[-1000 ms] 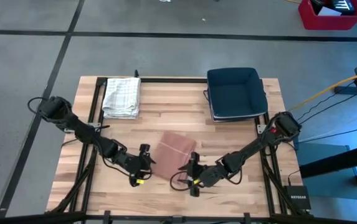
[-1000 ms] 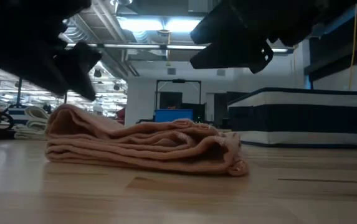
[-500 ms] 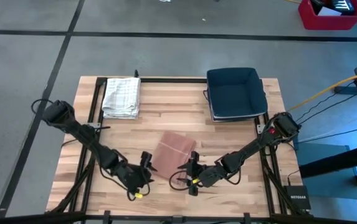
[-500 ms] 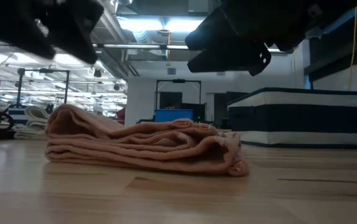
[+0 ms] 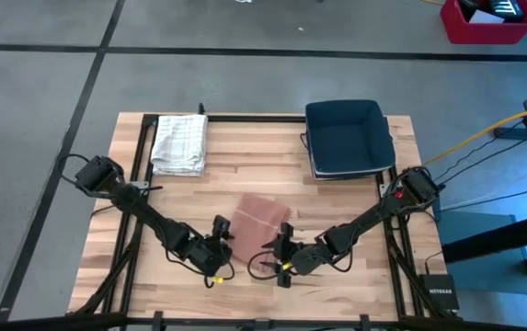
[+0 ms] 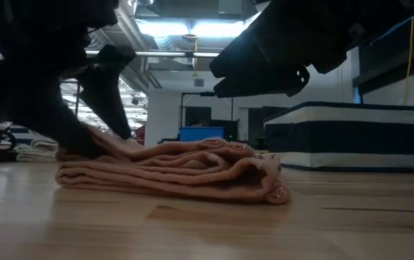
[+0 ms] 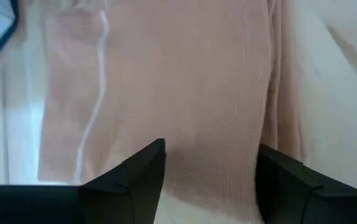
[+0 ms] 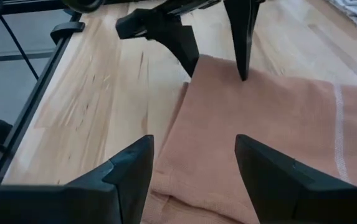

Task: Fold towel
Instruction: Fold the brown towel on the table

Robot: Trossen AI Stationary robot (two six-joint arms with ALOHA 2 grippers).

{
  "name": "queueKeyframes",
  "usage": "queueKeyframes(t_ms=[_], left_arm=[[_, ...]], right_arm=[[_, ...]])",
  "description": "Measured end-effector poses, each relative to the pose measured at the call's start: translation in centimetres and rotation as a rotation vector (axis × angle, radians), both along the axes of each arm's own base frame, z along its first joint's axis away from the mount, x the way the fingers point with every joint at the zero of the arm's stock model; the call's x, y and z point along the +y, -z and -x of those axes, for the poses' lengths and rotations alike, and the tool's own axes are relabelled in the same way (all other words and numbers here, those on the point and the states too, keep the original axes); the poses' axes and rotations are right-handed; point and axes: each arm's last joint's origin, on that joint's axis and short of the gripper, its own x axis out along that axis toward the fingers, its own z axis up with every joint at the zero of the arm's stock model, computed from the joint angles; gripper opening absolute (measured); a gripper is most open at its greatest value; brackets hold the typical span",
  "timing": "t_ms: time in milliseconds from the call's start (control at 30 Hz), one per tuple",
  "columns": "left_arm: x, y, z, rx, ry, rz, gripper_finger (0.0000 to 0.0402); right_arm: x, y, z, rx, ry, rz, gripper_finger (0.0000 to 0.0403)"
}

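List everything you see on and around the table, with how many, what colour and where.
Pink towel: one, folded, table centre front.
Checked cloth: one, white and grey, folded, back left.
Bin: one, dark blue, back right.
Table: one, light wood.
Red crate: one, on the floor, far right.
Left pincer: black, open, at the pink towel's left edge.
Right pincer: black, open, above the towel's front right corner.

The high camera looks straight down on the whole table (image 5: 337, 198), the low one sits at tabletop height facing the room, and the 2 wrist cameras look closely at the folded pink towel (image 5: 259, 220), which all 4 views share.
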Motion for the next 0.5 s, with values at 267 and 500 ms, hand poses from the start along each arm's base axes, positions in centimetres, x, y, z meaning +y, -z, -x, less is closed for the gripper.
queueKeyframes(t_ms=[267, 500], left_arm=[[-0.1, -0.7, -0.8, -0.083, -0.047, 0.019, 0.0205], [0.2, 0.0, -1.4, -0.082, -0.085, 0.098, 0.0205]], right_arm=[[0.0, -0.1, -0.1, -0.013, -0.005, -0.001, 0.023], [0.2, -0.2, -0.1, -0.009, -0.015, -0.08, 0.023]])
